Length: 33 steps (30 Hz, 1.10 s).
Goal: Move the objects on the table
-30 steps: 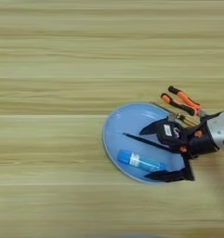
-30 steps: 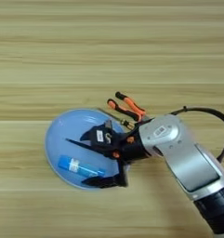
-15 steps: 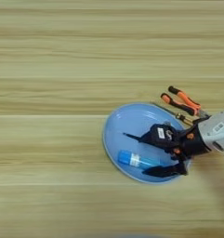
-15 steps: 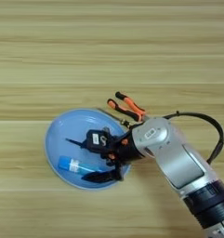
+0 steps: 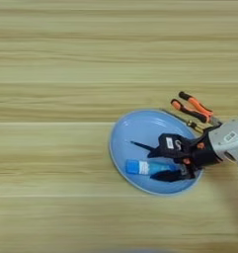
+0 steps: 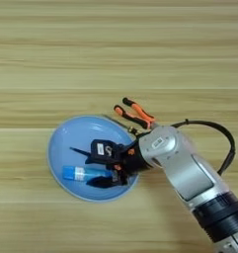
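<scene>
both eye views show the silver forearm [image 6: 189, 173]; its gripper [image 5: 162, 161], fingers spread, straddles the blue tube [image 5: 145, 167] on the plate [image 5: 125, 133].

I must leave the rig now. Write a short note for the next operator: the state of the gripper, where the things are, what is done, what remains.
Right gripper: over the plate, fingers apart on either side of the blue tube's right end; not visibly clamped.
Blue tube: lies flat in the light-blue plate, lower half, pointing left.
Orange-handled pliers: on the table, just beyond the plate's upper right rim.
Black stick: not told apart from the fingers.
Done: tube is in the plate.
Left: unclear, since no goal is stated; the pliers are outside the plate.
</scene>
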Available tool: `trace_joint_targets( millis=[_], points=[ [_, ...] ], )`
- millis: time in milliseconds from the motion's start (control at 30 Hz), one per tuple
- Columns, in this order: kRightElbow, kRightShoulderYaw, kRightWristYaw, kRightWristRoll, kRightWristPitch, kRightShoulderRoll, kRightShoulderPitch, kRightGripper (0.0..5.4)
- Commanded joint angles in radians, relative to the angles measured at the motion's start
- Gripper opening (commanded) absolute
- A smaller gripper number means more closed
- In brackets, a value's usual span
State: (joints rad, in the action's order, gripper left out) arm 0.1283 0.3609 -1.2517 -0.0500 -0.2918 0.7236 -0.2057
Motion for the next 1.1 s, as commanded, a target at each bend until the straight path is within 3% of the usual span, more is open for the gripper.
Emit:
trace_joint_targets(
  millis=[33, 167, 600, 900, 1100],
  points=[
    [0.019, -0.028, 0.029, -0.004, 0.028, 0.018, -0.056, 1.86],
    [0.02, -0.031, 0.03, -0.004, 0.028, 0.019, -0.054, 1.42],
    [0.032, -0.069, 0.022, 0.028, 0.011, 0.022, -0.079, 1.4],
    [0.029, -0.196, 0.042, 0.102, -0.026, 0.028, -0.162, 1.4],
    [-0.06, -0.301, 0.079, 0.131, -0.033, 0.043, -0.253, 1.4]
  ],
)
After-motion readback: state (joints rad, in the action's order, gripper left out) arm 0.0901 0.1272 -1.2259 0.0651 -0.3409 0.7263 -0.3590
